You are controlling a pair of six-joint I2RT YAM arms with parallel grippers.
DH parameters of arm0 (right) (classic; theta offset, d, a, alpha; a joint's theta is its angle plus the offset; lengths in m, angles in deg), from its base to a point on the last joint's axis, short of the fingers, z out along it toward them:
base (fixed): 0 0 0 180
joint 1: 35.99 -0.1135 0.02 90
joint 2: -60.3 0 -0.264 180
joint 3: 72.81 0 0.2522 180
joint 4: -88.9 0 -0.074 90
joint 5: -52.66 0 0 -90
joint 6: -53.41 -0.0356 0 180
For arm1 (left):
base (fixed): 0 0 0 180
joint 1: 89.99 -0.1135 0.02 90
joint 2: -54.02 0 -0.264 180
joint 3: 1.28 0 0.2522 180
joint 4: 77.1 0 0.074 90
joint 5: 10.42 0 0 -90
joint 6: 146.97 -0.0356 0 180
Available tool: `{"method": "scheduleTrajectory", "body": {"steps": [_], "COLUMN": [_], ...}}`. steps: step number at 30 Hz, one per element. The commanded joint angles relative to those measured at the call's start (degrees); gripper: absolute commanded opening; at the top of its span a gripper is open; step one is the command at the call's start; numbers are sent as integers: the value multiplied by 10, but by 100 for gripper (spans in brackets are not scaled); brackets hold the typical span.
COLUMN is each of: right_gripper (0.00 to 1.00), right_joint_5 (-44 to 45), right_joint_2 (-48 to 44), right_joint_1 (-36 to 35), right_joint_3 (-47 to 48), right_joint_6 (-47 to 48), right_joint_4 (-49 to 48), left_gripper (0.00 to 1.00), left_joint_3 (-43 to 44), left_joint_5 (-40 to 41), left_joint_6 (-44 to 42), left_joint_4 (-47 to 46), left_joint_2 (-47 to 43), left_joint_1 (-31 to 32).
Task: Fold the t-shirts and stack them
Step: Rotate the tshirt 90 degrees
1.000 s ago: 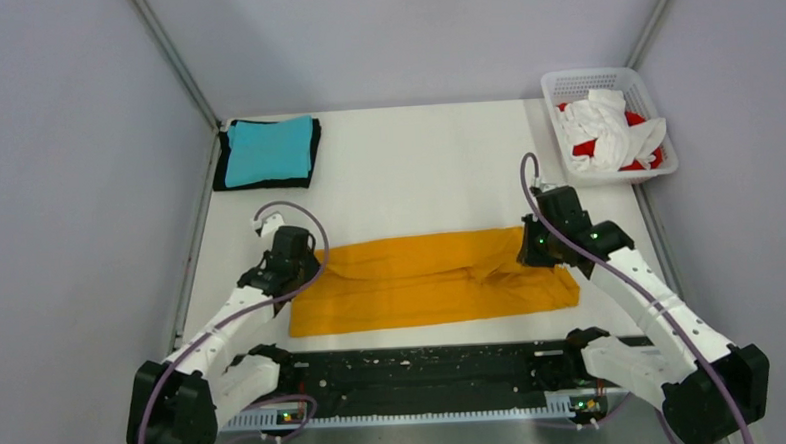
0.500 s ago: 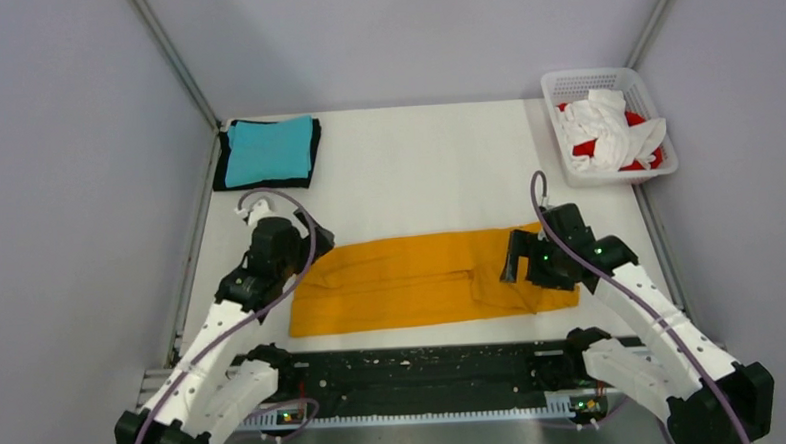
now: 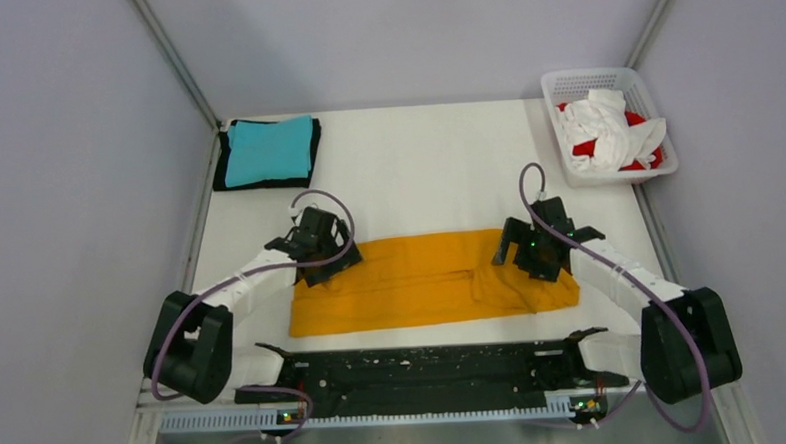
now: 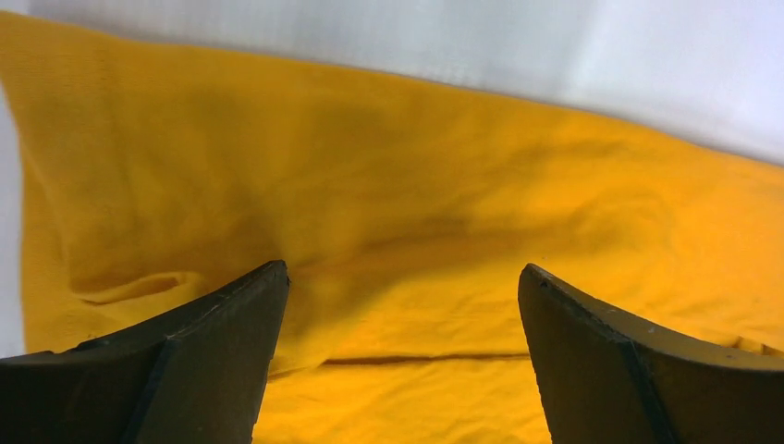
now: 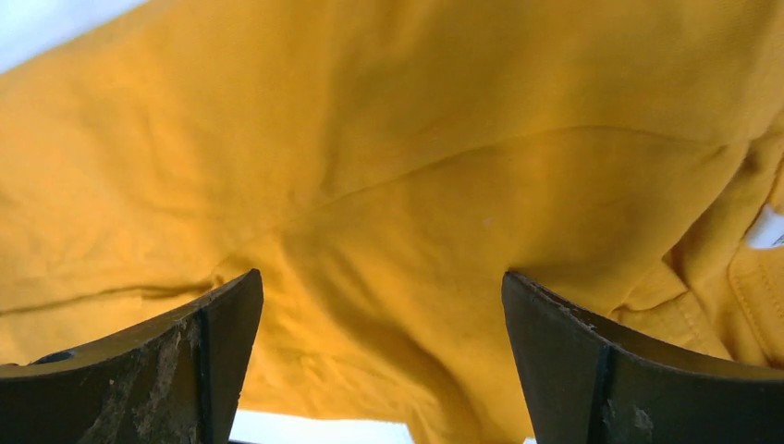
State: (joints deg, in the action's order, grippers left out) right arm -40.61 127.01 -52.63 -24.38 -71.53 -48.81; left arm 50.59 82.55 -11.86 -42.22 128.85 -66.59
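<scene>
Orange-yellow t-shirt [image 3: 432,280]: lay as a long folded band across the near middle of the table [image 3: 417,171].
Left gripper [image 3: 324,253]: jaws spread wide over the band's left end, holding nothing.
Right gripper [image 3: 523,252]: jaws spread wide over the right end, empty.
Teal t-shirt [image 3: 268,150]: folded, atop the black t-shirt [image 3: 223,171], far left corner.
Basket [image 3: 583,77]: far right corner, held a crumpled white t-shirt [image 3: 600,123] and a red t-shirt [image 3: 648,157].

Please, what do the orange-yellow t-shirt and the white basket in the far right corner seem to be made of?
The orange-yellow t-shirt: soft knit cloth, probably cotton, matte; it lies in soft creases and shows a stitched hem in the right wrist view. The white basket: apparently rigid moulded plastic, smooth-looking; its walls are a regular lattice of small holes.
</scene>
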Motion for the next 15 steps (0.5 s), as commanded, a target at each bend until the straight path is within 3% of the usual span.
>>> {"method": "scheduleTrajectory", "body": {"steps": [1, 5, 9, 15], "right_gripper": [99, 99, 99, 99], "right_joint_5": [2, 11, 5, 13], "right_joint_2": [44, 108, 201, 374], "right_joint_1": [35, 52, 61, 72], "right_joint_3": [-1, 21, 75, 260], "right_joint_6": [-12, -3, -10, -20], "right_joint_4": [-76, -99, -157, -174], "left_gripper": [99, 99, 99, 99], "left_joint_3": [-3, 5, 15, 46], "left_joint_5": [79, 108, 70, -4], "left_joint_6": [13, 24, 22, 24], "left_joint_4": [21, 48, 45, 14], "left_joint_2": [20, 45, 53, 68], "left_joint_1": [-1, -1, 0, 48]}}
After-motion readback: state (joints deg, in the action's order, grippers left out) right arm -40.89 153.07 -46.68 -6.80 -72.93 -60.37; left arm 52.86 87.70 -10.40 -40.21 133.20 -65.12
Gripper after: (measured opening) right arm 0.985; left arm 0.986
